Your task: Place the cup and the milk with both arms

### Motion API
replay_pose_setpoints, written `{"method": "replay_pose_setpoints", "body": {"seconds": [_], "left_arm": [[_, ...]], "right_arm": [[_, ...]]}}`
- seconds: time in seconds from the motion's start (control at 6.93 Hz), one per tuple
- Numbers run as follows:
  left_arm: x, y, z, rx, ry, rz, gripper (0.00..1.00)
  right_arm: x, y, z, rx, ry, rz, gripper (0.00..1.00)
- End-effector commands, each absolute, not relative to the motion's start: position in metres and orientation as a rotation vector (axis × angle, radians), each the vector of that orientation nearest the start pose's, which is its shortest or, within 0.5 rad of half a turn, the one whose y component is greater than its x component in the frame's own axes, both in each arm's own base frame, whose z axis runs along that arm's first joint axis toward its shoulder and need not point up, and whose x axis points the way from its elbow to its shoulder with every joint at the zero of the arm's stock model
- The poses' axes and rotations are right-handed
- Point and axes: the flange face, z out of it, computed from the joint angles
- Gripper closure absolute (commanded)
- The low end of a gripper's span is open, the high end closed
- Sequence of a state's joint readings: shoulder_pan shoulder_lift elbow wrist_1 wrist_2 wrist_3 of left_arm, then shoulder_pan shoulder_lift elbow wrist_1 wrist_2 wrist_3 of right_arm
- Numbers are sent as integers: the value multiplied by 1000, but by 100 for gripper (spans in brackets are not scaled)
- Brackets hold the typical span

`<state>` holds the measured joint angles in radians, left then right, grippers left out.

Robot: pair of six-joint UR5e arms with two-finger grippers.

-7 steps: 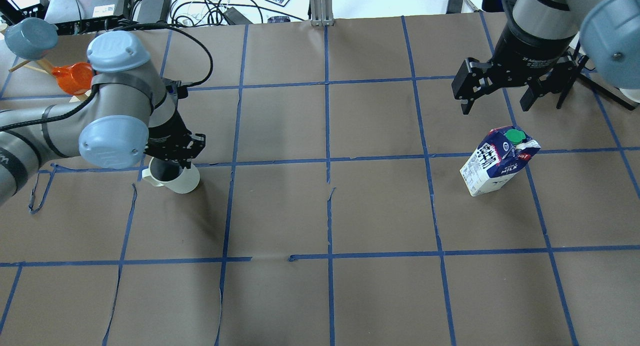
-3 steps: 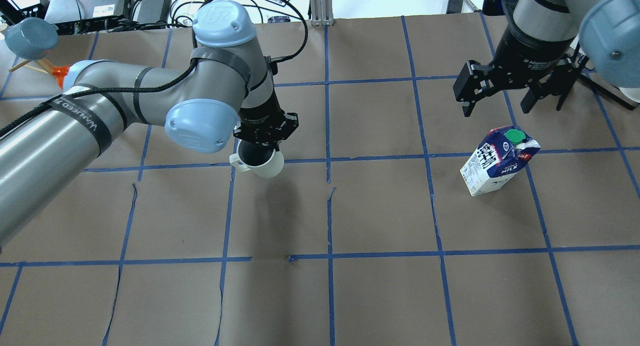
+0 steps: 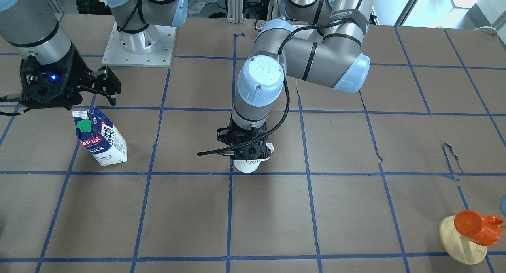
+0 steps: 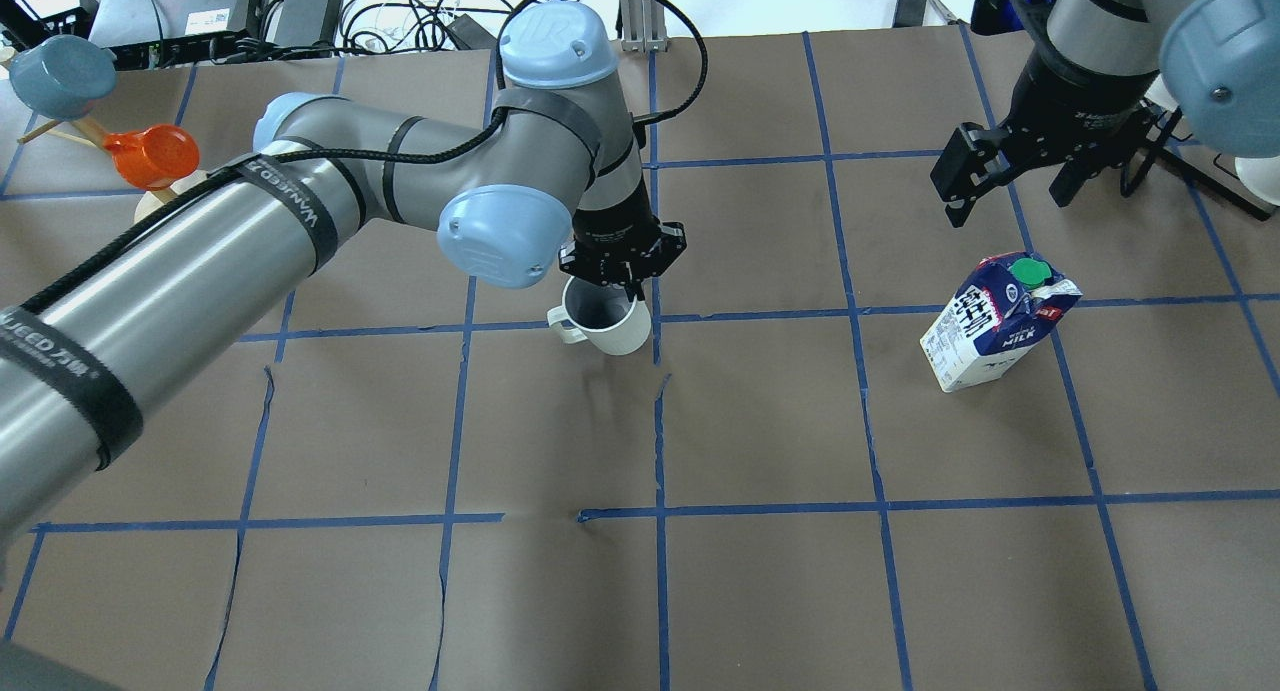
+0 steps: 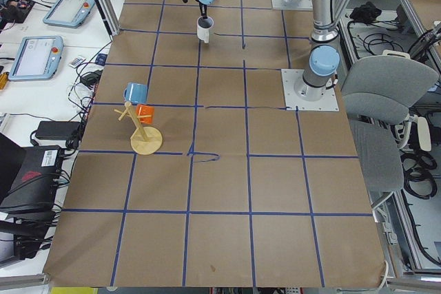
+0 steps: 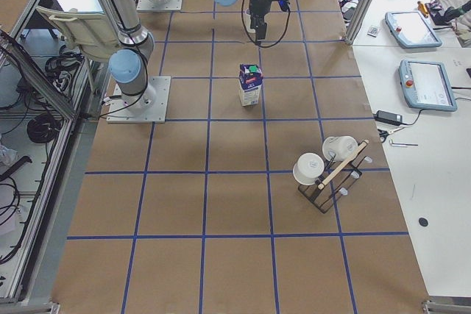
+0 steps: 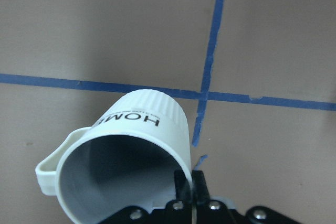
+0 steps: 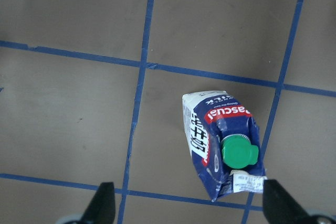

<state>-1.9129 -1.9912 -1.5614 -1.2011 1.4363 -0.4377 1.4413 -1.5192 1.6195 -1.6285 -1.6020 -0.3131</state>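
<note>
My left gripper [image 4: 622, 276] is shut on the rim of the white ribbed cup [image 4: 607, 328], which hangs tilted just above a tape crossing near the table's middle. The cup also shows in the front view [image 3: 247, 166] and in the left wrist view [image 7: 131, 145], with "HOME" lettering and its handle to the left. The milk [image 4: 990, 326] stands upright on the right side, blue and white with a green cap. My right gripper [image 4: 1020, 181] is open and empty, above and behind the milk [image 8: 220, 145], apart from it.
An orange cup [image 4: 150, 156] and a blue cup [image 4: 60, 71] hang on a wooden stand at the far left. A rack with white cups [image 6: 327, 167] stands at the robot's right end. Cables and devices lie beyond the far edge.
My left arm has swung right, carrying the cup from the left side to the table's middle. My right gripper has shifted slightly back and right, still open. The milk has not moved.
</note>
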Motion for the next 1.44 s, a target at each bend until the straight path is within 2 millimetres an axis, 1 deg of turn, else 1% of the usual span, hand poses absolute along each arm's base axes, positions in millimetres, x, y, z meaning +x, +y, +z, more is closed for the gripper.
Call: {"method": "replay_pose_setpoints", "body": {"seconds": [0.0,0.14,0.29,0.43,0.58,0.72,0.87,1.01,1.15,1.3], "left_arm": [[-381,-560,281,-133,3250,135,100],[-384,-563,269,-132,3243,157,100],[-386,-562,267,-125,3235,166,100],[-388,-559,264,-118,3235,171,85],[-389,-559,263,-116,3241,179,1],[-387,-556,279,-101,3230,144,0],[-379,-556,297,-100,3235,123,0],[-362,-559,320,-69,3246,90,0],[-327,-556,349,11,3234,148,0],[-301,-551,382,-24,3245,118,0]], "right_arm": [[46,-535,419,-378,3141,61,0],[44,-538,400,-378,3140,65,0],[38,-534,382,-362,3141,76,0],[28,-532,371,-333,3143,81,0],[25,-533,364,-338,3141,98,0],[22,-534,360,-343,3159,119,0],[21,-531,353,-342,3158,145,0],[21,-527,346,-340,3153,168,0],[19,-526,342,-330,3152,180,0],[13,-524,340,-313,3149,189,0]]}}
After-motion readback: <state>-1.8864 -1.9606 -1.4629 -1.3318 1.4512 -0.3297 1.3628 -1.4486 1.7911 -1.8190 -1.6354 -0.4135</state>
